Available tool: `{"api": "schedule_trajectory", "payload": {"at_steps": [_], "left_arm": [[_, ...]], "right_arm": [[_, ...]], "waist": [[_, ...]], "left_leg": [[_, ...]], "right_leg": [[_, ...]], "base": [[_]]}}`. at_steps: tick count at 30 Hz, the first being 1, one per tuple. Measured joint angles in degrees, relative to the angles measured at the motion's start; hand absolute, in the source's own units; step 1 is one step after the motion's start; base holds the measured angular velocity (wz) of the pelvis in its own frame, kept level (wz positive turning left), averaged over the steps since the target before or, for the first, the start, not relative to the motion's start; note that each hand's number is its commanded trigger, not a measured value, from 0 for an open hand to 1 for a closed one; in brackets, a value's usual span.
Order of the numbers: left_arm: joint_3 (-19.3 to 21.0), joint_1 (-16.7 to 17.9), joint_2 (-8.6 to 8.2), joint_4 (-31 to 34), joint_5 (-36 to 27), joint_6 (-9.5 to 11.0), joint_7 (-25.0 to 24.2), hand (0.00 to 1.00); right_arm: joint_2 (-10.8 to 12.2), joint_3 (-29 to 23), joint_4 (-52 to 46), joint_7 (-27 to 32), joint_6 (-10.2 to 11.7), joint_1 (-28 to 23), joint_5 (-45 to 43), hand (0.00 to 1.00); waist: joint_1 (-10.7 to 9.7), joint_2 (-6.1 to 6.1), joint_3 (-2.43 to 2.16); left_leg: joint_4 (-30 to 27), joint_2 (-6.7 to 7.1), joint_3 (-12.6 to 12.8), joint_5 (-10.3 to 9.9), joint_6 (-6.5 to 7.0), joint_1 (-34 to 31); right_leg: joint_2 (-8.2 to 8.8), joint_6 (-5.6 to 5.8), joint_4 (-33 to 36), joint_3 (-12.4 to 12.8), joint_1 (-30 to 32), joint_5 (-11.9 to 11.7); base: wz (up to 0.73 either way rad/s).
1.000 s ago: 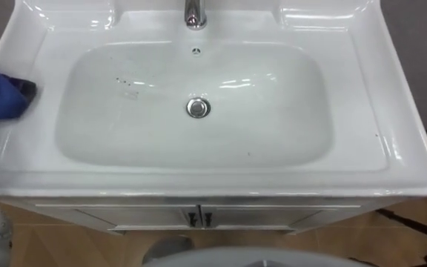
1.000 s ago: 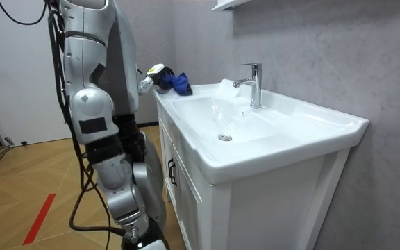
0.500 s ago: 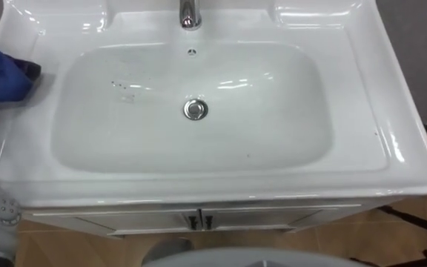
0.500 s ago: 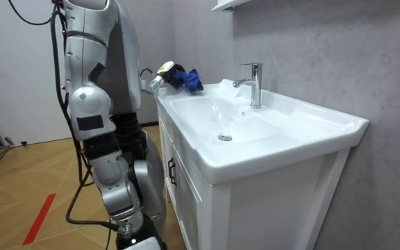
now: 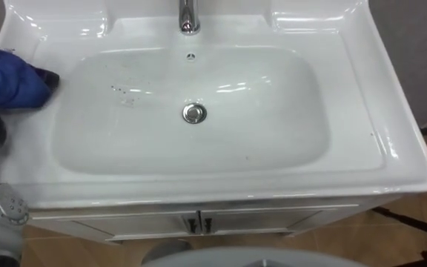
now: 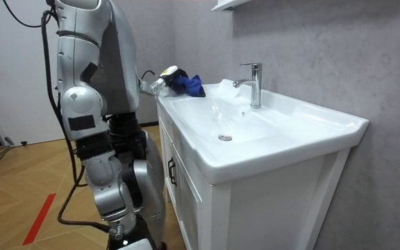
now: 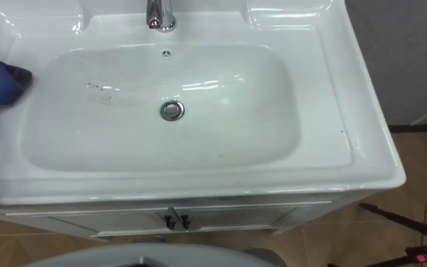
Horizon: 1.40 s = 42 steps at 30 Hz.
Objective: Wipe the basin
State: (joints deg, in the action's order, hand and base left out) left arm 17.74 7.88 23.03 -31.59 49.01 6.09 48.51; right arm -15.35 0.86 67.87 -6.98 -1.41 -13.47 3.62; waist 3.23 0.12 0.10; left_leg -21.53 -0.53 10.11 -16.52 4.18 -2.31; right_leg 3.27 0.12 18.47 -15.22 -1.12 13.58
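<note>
The white basin (image 5: 391, 141) lies below me, with a faucet (image 5: 189, 16) at its far edge and a metal drain (image 5: 193, 113) in the middle of the bowl. A blue cloth (image 5: 10, 80) rests on the left rim, beside the bowl's left edge. My left hand (image 6: 162, 78) is curled round the cloth; a dark fingertip (image 5: 48, 76) pokes out on its right side, and the back of the hand and another dark finger show outside the cloth. Small dark specks (image 5: 124, 93) dot the bowl's far left part.
Cabinet doors with two small dark handles (image 5: 196, 220) sit under the basin's front edge. A grey wall stands behind the faucet, with a shelf (image 6: 229, 4) above. I stand at the cabinet's front on a wooden floor (image 6: 26, 180).
My left hand with the blue cloth has shifted a little right, toward the bowl's edge. The eye view has also shifted slightly.
</note>
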Motion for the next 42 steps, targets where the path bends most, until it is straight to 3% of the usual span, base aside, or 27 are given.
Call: {"api": "schedule_trajectory", "payload": {"at_steps": [4, 6, 7, 8, 9, 10, 15, 19, 33, 42], "left_arm": [[-0.04, 0.02, -0.65, -0.11, 0.68, -1.27, -0.67, 1.00], [0.00, 0.47, -1.85, -0.54, 0.68, -2.08, -0.76, 1.00], [0.00, 0.64, -2.22, -0.70, 0.68, -2.16, -0.79, 0.93], [-0.05, 1.04, -2.76, -1.07, 0.69, -2.29, -0.95, 0.61], [-0.05, 1.25, -3.22, -1.07, 0.69, -2.35, -1.33, 0.11], [-0.06, 1.26, -3.41, -1.07, 0.69, -2.43, -1.50, 0.00], [-0.60, 1.25, -3.78, -0.72, 0.70, -3.34, -2.73, 0.00], [-0.95, 1.19, -4.36, -0.49, 0.70, -3.51, -3.06, 0.00], [-1.18, 1.17, -4.35, 1.46, 0.56, -3.52, -3.74, 0.00], [-1.90, 0.68, -4.33, 1.42, -0.03, -3.48, -3.89, 0.00]], "right_arm": [[0.00, -0.01, -0.91, -0.08, -0.75, -0.42, -0.19, 0.00], [0.00, -0.02, -1.18, -0.25, -1.24, -0.54, -0.26, 0.00], [0.00, -0.03, -1.19, -0.36, -1.25, -0.57, -0.51, 0.00], [0.00, -0.03, -1.21, -0.74, -1.33, -0.48, -1.25, 0.00], [0.00, -0.01, -1.56, -1.17, -1.84, -0.35, -1.92, 0.00], [-0.01, -0.01, -1.57, -1.36, -2.08, -0.27, -2.02, 0.00], [-0.04, -0.01, -1.58, -1.89, -2.57, 0.82, -1.97, 0.00], [-0.04, -0.01, -1.71, -1.90, -3.50, 1.55, -2.28, 0.00], [-0.04, -0.01, -1.77, -1.30, -3.38, 2.38, -2.00, 0.00], [-0.04, 0.02, -1.67, -1.25, -2.88, 2.83, -1.59, 0.00]], "waist": [[-0.24, 0.58, -0.12], [-0.15, 0.99, -0.12], [-0.22, 1.00, -0.14], [-0.37, 1.00, -0.18], [-0.36, 0.72, -0.42], [-0.30, 0.61, -0.44], [-0.19, 0.20, -0.67], [-0.15, 0.04, -0.67], [-0.05, -0.83, -0.60], [-0.41, -0.11, -0.07]], "left_leg": [[-0.09, -0.02, 0.24, -0.05, 0.01, 0.11], [0.08, -0.04, 0.77, -0.09, 0.07, 0.74], [0.20, -0.01, 0.87, -0.09, 0.08, 0.91], [0.31, 0.02, 0.96, -0.10, 0.09, 1.00], [0.36, 0.03, 1.11, -0.09, 0.09, 0.98], [0.37, 0.03, 1.22, -0.08, 0.10, 0.94], [0.34, 0.12, 1.78, 0.00, 0.20, 0.90], [0.27, 0.27, 1.84, 0.11, 0.37, 0.86], [0.11, 0.27, 1.57, 0.13, 0.41, 0.68], [0.03, 0.30, 0.81, 0.12, 0.39, 0.76]], "right_leg": [[0.00, -0.02, 0.10, 0.35, 0.07, -0.03], [0.05, -0.01, 0.32, 0.97, 0.14, -0.03], [0.11, -0.01, 0.38, 0.98, 0.16, -0.03], [0.15, 0.01, 0.42, 0.97, 0.21, -0.02], [0.20, 0.01, 0.69, 0.97, 0.40, -0.02], [0.27, 0.03, 1.10, 0.98, 0.56, -0.01], [0.55, 0.03, 1.18, 0.96, 0.98, 0.08], [0.74, 0.11, 1.23, 0.94, 0.95, 0.18], [0.67, 0.14, 0.81, 0.90, 0.76, 0.23], [0.37, 0.17, 0.04, 0.84, 0.10, 0.21]], "base": [[-0.06], [-0.13], [-0.10], [-0.08], [-0.09], [-0.09], [-0.05], [0.00], [0.00], [0.04]]}}
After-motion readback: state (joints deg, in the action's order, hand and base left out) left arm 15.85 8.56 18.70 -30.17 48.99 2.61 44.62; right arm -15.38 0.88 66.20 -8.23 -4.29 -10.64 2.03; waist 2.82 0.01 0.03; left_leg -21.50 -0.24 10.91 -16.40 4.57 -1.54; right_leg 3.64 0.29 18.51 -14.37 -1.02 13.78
